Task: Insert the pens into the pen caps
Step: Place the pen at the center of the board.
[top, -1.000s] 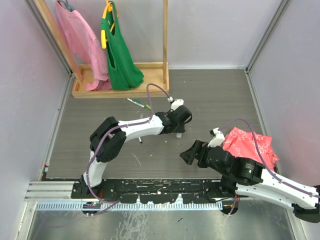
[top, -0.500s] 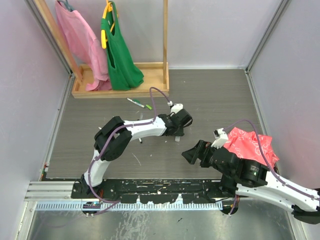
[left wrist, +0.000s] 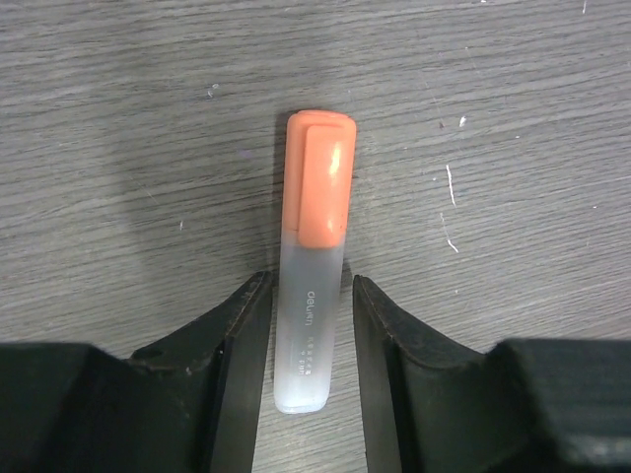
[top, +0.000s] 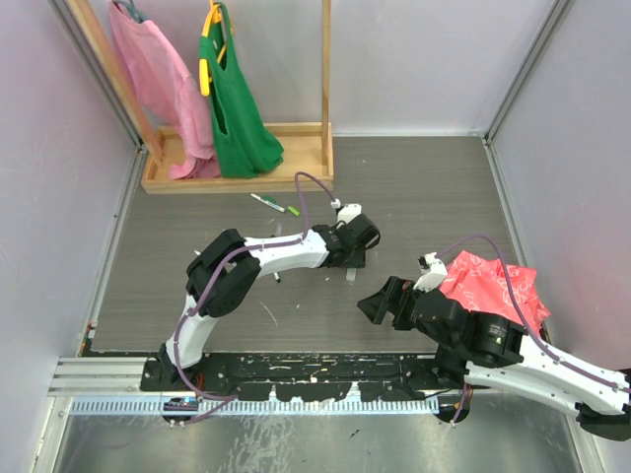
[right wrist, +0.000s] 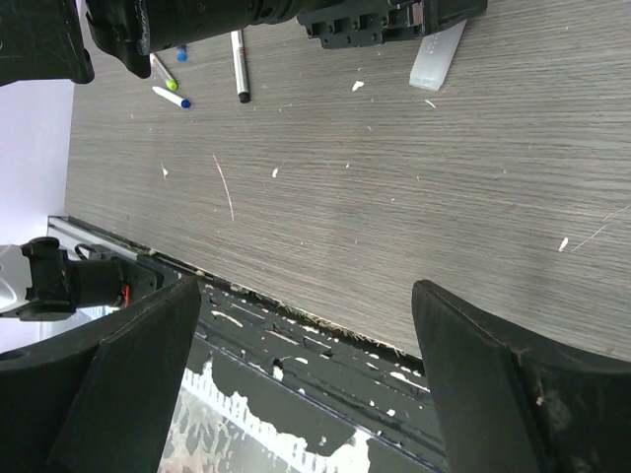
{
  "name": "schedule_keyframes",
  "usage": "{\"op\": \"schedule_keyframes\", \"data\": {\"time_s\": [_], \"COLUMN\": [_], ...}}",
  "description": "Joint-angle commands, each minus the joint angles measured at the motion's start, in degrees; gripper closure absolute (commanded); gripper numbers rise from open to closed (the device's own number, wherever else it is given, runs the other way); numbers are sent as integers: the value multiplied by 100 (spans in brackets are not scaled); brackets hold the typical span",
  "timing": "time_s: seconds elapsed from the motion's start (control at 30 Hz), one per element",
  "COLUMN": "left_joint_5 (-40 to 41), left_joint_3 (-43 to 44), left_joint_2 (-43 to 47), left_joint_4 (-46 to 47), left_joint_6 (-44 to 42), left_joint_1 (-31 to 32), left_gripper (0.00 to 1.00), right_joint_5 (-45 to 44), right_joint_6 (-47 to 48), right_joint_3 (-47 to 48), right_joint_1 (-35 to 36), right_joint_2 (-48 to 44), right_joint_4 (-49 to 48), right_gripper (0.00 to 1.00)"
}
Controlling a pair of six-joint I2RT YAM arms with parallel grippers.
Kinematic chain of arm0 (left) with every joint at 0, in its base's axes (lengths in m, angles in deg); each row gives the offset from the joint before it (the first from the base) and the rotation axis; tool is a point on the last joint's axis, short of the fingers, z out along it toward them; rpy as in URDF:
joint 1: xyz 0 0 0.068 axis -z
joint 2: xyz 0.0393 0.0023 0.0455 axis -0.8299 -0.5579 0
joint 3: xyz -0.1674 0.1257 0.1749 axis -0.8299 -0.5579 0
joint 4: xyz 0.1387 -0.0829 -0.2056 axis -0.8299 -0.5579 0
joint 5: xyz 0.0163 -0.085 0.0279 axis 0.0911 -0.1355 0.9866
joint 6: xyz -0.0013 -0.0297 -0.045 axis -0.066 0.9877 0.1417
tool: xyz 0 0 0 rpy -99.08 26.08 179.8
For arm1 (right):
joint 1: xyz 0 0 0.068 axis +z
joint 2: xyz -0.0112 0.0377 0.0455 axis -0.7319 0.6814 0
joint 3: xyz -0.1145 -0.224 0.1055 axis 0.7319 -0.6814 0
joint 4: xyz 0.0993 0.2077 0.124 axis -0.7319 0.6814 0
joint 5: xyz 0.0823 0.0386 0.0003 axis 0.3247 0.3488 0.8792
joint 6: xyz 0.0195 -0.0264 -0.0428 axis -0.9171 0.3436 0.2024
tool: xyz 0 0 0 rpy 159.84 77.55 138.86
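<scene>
On grey table [left wrist: 118,148], orange-capped highlighter [left wrist: 312,271] lies flat inside left gripper [left wrist: 309,284], jaws spread, just released. Fingers flank clear barrel [left wrist: 304,345], below cap [left wrist: 320,182]. Opposite, right gripper [right wrist: 306,288] agape, empty.

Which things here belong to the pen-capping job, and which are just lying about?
Job: orange-capped highlighter, between the fingers of the open left pincer; green-tipped pens farther back; black-ended pen.
Lying about: red cloth on the right; pink garment and green garment on the wooden rack.
</scene>
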Motion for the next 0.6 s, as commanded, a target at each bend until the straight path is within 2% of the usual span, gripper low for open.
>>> {"op": "schedule_keyframes", "data": {"time_s": [0.0, 0.27, 0.43, 0.57], "left_joint_5": [25, 44, -189, -52], "left_joint_3": [12, -270, -800, -1246], "left_joint_2": [303, 1172, 2009, 2633], "left_joint_4": [118, 278, 608, 586], "left_joint_6": [-101, -438, -838, -1047], "left_joint_1": [27, 9, -62, -71], "left_gripper": [59, 57, 54, 53], "right_joint_5": [-205, -263, -335, -388], "right_joint_6": [29, 158, 204, 222], "right_joint_3": [55, 79, 70, 47], "right_joint_1": [0, 1, 1, 1], "right_joint_2": [31, 55, 48, 92], "right_joint_4": [-163, -164, -155, -155], "right_gripper": [7, 7, 7, 7]}}
